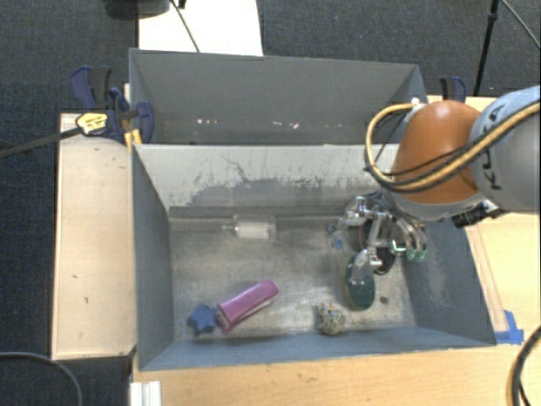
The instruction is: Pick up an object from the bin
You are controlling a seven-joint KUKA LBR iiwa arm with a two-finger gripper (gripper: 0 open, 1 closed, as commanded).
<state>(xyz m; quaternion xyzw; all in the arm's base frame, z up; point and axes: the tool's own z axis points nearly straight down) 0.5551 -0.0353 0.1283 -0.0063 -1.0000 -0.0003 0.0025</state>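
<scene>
My gripper hangs low in the right part of the grey metal bin, close to the floor, with my arm coming in from the right under its rounded orange cover and its looped cables. Directly below my tip lies a small dark green rounded thing, perhaps of glass or plastic, on the bin floor towards the near right. My tip is touching it or just above it; I cannot tell which. Nor can I tell whether my jaws are spread or pressed together, since the wrist hardware hides them from above, and I cannot say that the green thing is between them.

Just beside the green thing, to its near left, sits a speckled brownish-green lump against the near wall. Well apart to the left lies a pink cylinder, tilted with its right end farther away, and a small blue irregular piece touches its left end. A clear plastic tube lies at the foot of the far wall, left of my gripper.
</scene>
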